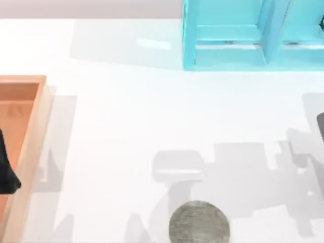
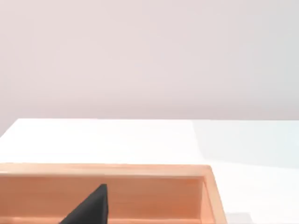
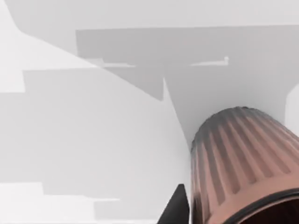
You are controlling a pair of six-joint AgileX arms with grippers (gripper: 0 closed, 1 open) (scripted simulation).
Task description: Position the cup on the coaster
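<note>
White bench [image 1: 126, 126], coaster [image 1: 199, 223] bare at near edge; our right claw [image 3: 187, 207] apparently grips cup [image 3: 240, 163] for carrying there.

Bright, even light — soft grey arm shadows fall across the white table [image 1: 126, 126] — mild blur throughout.

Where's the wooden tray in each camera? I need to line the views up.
Top view: the wooden tray lies at the left edge, running down to the bottom corner.
Left wrist view: the wooden tray spans the bottom, with its rim and one corner showing.
Right wrist view: this camera faces the cup over bare tabletop.
Shared landmark: the white table, which lies beside the tray and behind the cup.
</note>
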